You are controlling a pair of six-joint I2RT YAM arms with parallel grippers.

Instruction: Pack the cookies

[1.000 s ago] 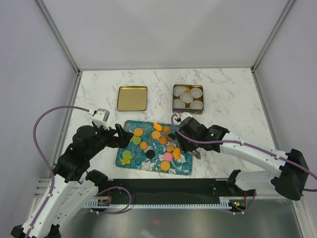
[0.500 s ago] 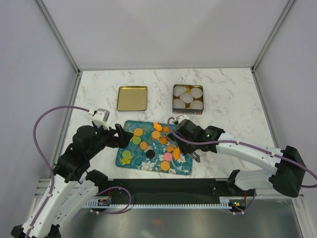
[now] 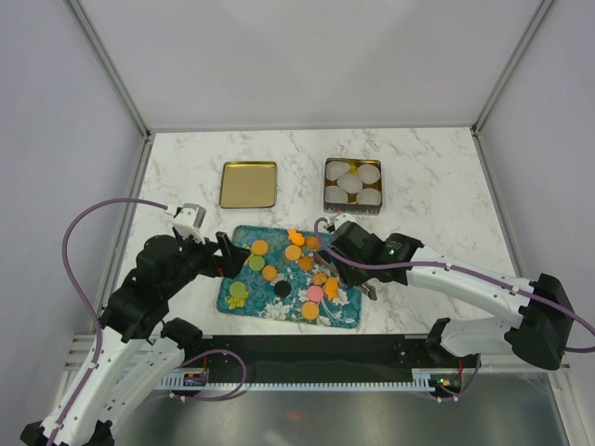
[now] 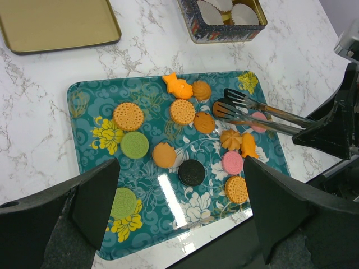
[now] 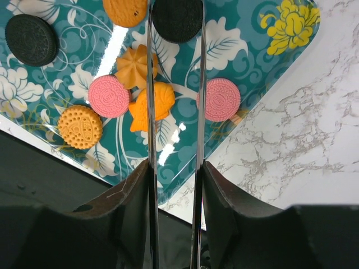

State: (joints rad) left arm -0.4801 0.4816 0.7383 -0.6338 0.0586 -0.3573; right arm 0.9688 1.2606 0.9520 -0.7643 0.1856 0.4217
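Note:
Cookies lie scattered on a teal floral tray [image 3: 244,305]: orange, green, pink and black discs and orange flower shapes [image 4: 182,111]. My right gripper [image 3: 358,279] is shut on metal tongs [image 5: 150,112], which reach over the tray's right part. The tong tips stand on either side of a black cookie [image 5: 177,19]; I cannot tell whether they touch it. In the left wrist view the tongs [image 4: 263,115] lie low over the tray's far right part. My left gripper [image 4: 182,213] is open and empty above the tray's near left edge.
A square tin [image 3: 326,186] holding several white paper cups stands behind the tray on the right. A shallow gold lid [image 3: 248,184] lies behind the tray on the left. The marble table's front edge runs just below the tray.
My right arm has shifted slightly left. The left arm has not moved.

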